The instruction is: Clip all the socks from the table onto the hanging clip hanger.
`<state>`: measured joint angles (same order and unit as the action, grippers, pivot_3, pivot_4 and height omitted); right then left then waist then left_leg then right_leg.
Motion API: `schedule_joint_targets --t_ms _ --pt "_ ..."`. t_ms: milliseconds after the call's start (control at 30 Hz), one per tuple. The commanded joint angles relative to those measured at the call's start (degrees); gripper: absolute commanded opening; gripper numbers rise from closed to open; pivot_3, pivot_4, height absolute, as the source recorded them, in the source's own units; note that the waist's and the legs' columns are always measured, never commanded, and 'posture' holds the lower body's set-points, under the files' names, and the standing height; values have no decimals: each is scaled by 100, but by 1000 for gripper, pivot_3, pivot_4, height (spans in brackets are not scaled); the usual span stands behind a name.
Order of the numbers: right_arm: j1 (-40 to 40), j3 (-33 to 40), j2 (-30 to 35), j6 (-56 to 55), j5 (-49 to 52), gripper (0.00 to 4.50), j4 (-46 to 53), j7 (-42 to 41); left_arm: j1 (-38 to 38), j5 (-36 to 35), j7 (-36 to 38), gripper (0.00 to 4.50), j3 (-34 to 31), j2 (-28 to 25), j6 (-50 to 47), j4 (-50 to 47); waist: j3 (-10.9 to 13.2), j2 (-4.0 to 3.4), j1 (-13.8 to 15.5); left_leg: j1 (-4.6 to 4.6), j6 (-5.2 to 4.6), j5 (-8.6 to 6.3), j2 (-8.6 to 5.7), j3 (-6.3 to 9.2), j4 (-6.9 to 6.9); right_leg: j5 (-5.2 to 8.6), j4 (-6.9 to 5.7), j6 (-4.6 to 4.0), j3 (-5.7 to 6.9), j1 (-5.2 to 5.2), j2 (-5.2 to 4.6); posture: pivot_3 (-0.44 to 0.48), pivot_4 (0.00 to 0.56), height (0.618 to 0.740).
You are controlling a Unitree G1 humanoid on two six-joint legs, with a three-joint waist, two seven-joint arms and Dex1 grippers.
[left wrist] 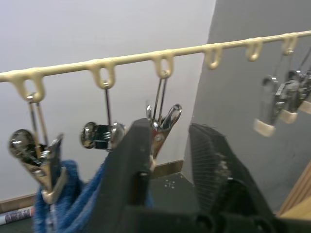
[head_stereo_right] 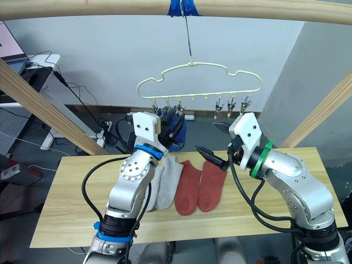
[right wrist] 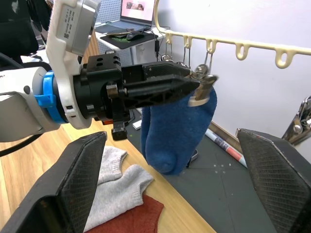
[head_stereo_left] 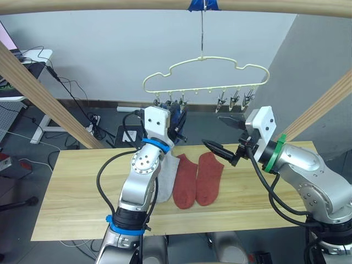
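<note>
A blue sock (right wrist: 177, 128) hangs from the clip hanger (head_stereo_left: 206, 77), pinched in clips near the left end of its bar, toe down above the table's far edge. The hanger dangles on its long hook from the wooden pole overhead. Three clips (head_stereo_left: 235, 100) toward its right end hang free, with bare loops on the bar between them and the sock.

On the table (head_stereo_left: 82, 187), two rust red socks (head_stereo_left: 198, 179) lie flat side by side, touching, near the middle. Just to their left lie the light grey socks (head_stereo_right: 168, 179), partly behind the left arm. The planks on the left and right ends are bare, and there is a strip of open wood along the near edge.

The left hand (right wrist: 187, 85) is raised at the clips beside the blue sock, its fingers drawn close together with a metal clip at their tips. The right hand (head_stereo_left: 225, 136) is above the far edge of the table, just right of the red socks and below the free clips, its fingers spread wide and holding nothing.
</note>
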<state>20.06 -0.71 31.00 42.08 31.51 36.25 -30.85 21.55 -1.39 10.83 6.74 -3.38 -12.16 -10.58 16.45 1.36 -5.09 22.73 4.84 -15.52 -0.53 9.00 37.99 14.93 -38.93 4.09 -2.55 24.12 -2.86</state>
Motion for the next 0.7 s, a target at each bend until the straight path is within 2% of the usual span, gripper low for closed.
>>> schedule_joint_targets --t_ms 33,100,700 --pt "96 80 -6 9 127 4500 304 43 94 -8 -91 2453 -8 111 98 -76 0 0 0 0 0 0 0 0 0 0 0 0 0 0 0 -176 259 740" --pt "110 83 1 27 143 4500 312 53 116 -15 -93 3020 -8 150 89 -50 0 0 0 0 0 0 0 0 0 0 0 0 0 0 0 -178 260 740" --pt "154 -8 -53 -126 77 4500 189 65 603 -32 -121 3020 -5 360 282 598 0 0 -3 0 0 0 0 0 0 0 0 0 1 0 0 -183 260 740"
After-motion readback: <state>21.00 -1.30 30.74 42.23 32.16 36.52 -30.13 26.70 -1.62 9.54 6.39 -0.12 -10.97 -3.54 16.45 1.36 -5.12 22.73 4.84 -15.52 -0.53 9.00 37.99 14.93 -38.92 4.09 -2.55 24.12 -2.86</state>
